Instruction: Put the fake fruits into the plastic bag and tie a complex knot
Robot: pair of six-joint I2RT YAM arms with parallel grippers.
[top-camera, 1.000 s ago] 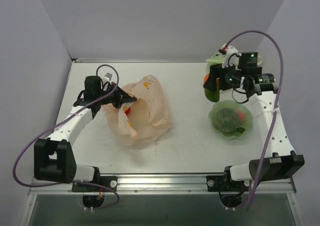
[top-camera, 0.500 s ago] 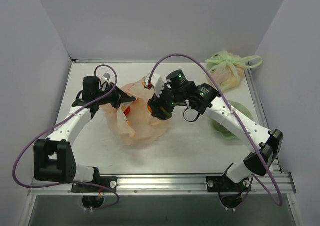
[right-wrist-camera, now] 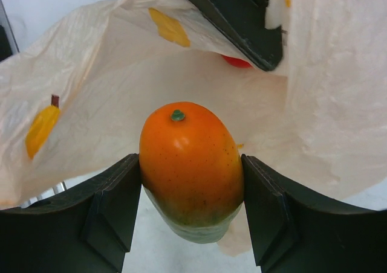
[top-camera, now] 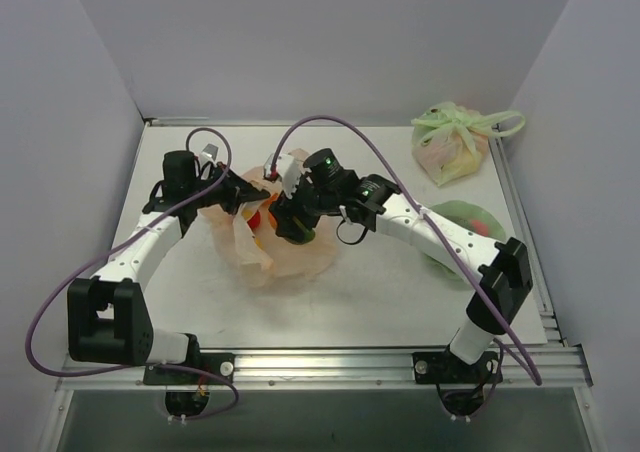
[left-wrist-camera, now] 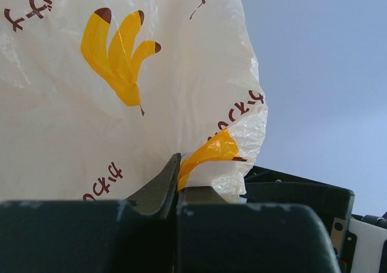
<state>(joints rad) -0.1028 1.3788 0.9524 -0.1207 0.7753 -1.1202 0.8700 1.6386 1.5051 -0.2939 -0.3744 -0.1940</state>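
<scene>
top external view: the right pincer (top-camera: 294, 228) stretches across the table (top-camera: 190, 282) and hangs over the open mouth of the peach banana-print bag (top-camera: 312, 260). it is clamped on a mango-shaped fruit (right-wrist-camera: 191, 158), orange at the stem end and green at the bottom.

right wrist view: the fruit sits squarely between both fingers, touching each pad, with its stem end pointing away from the wrist. just beyond the fingertips the bag film spreads open. a red fruit (right-wrist-camera: 237, 61) lies deeper inside, partly hidden by the left pincer (top-camera: 243, 200).

left wrist view: the left pincer is closed on a fold of the bag's rim, holding it raised, directly opposite the right pincer.

well off to the right pincer's right rests a tied pale green bag (top-camera: 452, 144). under the right forearm, partly hidden, lies a green bowl with a red fruit (top-camera: 487, 229).
</scene>
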